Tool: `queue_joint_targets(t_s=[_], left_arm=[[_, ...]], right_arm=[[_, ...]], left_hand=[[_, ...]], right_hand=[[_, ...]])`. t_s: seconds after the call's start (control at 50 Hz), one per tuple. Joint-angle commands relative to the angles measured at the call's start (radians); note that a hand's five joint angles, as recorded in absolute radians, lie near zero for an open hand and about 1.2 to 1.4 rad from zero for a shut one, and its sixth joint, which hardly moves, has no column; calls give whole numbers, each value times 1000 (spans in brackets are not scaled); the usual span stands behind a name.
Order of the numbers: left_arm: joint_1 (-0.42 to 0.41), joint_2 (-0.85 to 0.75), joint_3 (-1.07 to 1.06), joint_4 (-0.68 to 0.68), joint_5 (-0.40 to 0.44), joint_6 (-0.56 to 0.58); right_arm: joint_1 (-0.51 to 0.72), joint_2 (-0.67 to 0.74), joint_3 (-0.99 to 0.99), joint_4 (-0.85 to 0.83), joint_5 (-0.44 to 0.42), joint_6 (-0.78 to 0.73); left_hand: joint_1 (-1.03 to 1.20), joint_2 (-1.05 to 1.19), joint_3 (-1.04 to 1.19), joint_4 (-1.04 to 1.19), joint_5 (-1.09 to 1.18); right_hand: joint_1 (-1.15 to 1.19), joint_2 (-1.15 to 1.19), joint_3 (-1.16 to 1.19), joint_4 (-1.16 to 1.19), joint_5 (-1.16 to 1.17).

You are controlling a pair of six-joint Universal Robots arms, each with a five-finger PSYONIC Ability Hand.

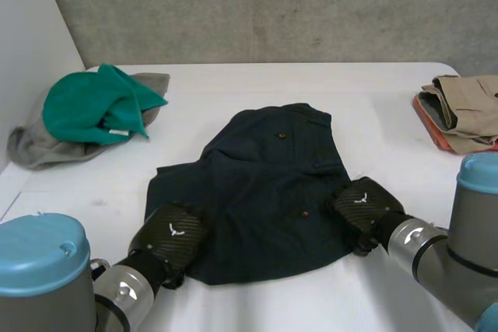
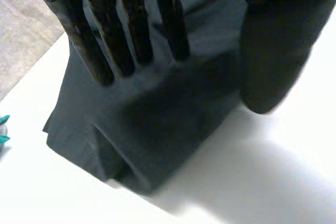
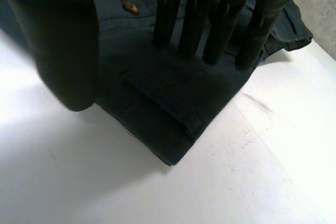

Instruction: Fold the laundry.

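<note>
L hand (image 1: 167, 235) sitting on near-left corner of dark navy garment (image 1: 264, 184), fingers straight and spread wide, thumb standing apart, gripping nothing. R hand (image 1: 362, 204) resting on garment's near-right edge, fingers likewise straight, thumb off to the side, no grip. Garment lying loosely spread mid white table (image 1: 257, 83). Green cloth (image 1: 93, 106) lying over grey cloth (image 1: 35, 149) well left of garment. Folded tan clothes (image 1: 467, 103) sitting well right of it.
</note>
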Motion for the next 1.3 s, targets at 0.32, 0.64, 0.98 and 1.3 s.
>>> queue_joint_targets(t_s=[0.32,0.64,0.98,1.3], left_arm=[[18,436,416,163,-103,66],[39,228,1002,134,-71,-4],[188,-465,1109,258,59,-42],[127,-601,1257,304,56,-78]], right_arm=[[95,-353,-428,77,116,1],[93,-102,-1285,447,144,133],[100,442,-1349,369,282,175],[98,425,-1288,167,399,230]], left_hand=[[747,781,781,787,788],[747,781,781,787,788],[747,781,781,787,788],[-471,-437,-437,-431,-430]], right_hand=[[758,762,763,765,768],[758,762,763,765,768],[758,762,763,765,768],[-464,-459,-459,-457,-454]])
